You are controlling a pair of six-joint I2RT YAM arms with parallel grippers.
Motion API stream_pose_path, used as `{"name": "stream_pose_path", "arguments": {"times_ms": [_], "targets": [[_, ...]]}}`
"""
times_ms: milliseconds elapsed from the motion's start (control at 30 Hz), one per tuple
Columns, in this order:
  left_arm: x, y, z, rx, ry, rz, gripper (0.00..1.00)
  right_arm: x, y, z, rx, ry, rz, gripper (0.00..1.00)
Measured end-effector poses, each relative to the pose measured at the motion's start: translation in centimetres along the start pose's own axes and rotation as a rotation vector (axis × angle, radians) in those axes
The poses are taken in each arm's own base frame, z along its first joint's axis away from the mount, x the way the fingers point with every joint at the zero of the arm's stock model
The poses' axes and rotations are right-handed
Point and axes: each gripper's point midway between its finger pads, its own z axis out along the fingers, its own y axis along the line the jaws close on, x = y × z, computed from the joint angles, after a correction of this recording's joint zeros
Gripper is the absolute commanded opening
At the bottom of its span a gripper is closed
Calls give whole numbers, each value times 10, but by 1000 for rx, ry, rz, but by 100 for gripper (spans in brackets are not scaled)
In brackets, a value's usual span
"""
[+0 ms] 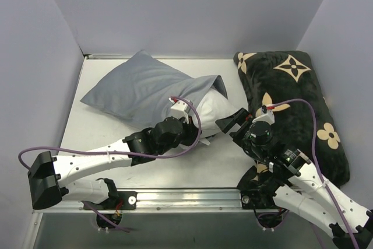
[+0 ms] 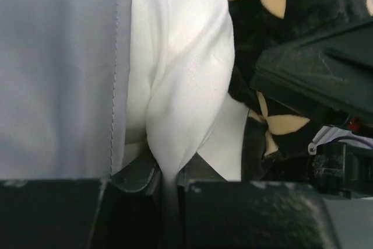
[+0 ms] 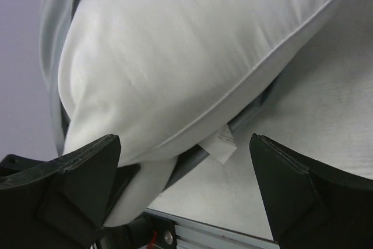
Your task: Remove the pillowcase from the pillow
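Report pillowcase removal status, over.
Left gripper shut on bare corner of plump white pillow. Right gripper open, empty. Grey fabric pillowcase covers most of it. Black plush flowered cushion close alongside.

— Where was the left pincer (image 1: 198, 138)?
— Right up against the near edge of the white pillow (image 1: 213, 109). Its jaws were shut on it. The grey pillowcase (image 1: 140, 86) lay beyond it and to its left, covering most of the pillow.
— And the right pincer (image 1: 233, 121)?
— Spread wide, holding nothing. The pillow's bare end was just to its left, and the black flower-patterned cushion (image 1: 291, 97) was to its right.
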Motion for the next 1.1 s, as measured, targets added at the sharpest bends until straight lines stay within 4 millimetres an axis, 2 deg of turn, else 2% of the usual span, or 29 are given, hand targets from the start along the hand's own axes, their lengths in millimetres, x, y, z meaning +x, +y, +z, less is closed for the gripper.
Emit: {"name": "stream_pose_path", "arguments": {"times_ms": [133,233,367,500,633,800,833,900,933,1033,1067,1100], "targets": [[28,2,5,5,39,12,0,17,-23,18,20,7,99,100],[33,0,6,14,43,15,0,30,-32,34,14,27,171,100],[38,0,8,20,60,21,0,42,-32,50,-25,46,251,100],[46,-3,10,39,93,23,0,42,-31,56,-59,29,275,100],[51,-9,10,71,116,13,0,34,-27,58,-87,-11,255,100],[60,-23,7,151,182,4,0,26,-21,59,-115,-37,183,99],[63,-28,7,177,203,2,0,27,-21,62,-115,-35,170,97],[67,-33,10,208,234,3,0,30,-22,67,-107,-25,149,88],[69,-34,11,217,248,6,0,32,-22,70,-103,-16,138,72],[76,-33,12,238,287,14,0,38,-21,78,-93,13,98,37],[77,-32,12,243,295,17,0,40,-21,80,-87,24,82,10],[78,-32,11,249,303,22,0,41,-21,80,-84,33,64,0]]}}
